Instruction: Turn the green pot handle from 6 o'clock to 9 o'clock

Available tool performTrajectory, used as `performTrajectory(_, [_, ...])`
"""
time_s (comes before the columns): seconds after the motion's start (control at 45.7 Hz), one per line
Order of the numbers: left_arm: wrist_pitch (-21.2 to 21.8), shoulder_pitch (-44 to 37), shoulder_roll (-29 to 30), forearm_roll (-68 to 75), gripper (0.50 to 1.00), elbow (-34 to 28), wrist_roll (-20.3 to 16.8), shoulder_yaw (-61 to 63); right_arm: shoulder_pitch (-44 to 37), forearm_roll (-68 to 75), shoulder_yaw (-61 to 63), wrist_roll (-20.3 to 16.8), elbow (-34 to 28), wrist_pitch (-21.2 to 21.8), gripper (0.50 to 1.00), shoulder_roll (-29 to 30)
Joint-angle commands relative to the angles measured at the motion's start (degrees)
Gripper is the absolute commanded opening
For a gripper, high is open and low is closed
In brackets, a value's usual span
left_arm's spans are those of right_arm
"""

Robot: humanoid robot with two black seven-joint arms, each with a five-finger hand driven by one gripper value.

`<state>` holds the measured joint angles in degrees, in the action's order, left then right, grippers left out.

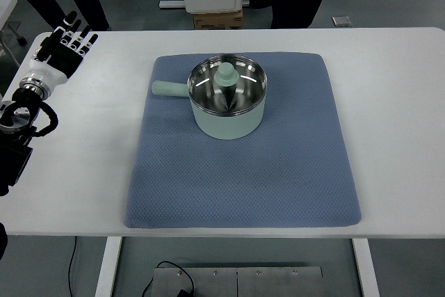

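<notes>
The green pot (228,106) sits on a blue mat (243,172) that covers the middle of the white counter (389,102), a little toward the far side of the mat. Its lid lies right way up on top of it, knob (226,72) upward. The handle (170,89) sticks straight out to the left, which reads as 9 o'clock from this side, so the turn looks already done.

The left robot hand (64,48) is well apart from the pot, above the far left corner of the counter, fingers straight and spread with nothing in them. The right robot hand is not in view.

By my judgement this is the closing step: the hand is clear of the pot. Little seems left beyond drawing the arm away to rest. If the handle needed trimming, the hand would have to reach to the mat's left edge and push the handle tip sideways without sliding the pot.
</notes>
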<state>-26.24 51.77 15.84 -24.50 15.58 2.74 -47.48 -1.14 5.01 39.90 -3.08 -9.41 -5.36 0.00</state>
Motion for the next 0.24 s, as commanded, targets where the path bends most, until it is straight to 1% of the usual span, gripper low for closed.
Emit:
performTrajectory(0.0, [-0.04,-0.53,-0.28,0.07,1.000,-0.02,-0.10,0.02,0.00,0.09,0.09,-0.08,-0.08,0.00,1.000,0.00])
performTrajectory(0.219, [0.04,-1.24,-1.25,0.07,1.000,0.06,-0.19,0.02,-0.09,0.35,0.26,-0.35,-0.61,0.09,1.000,0.00])
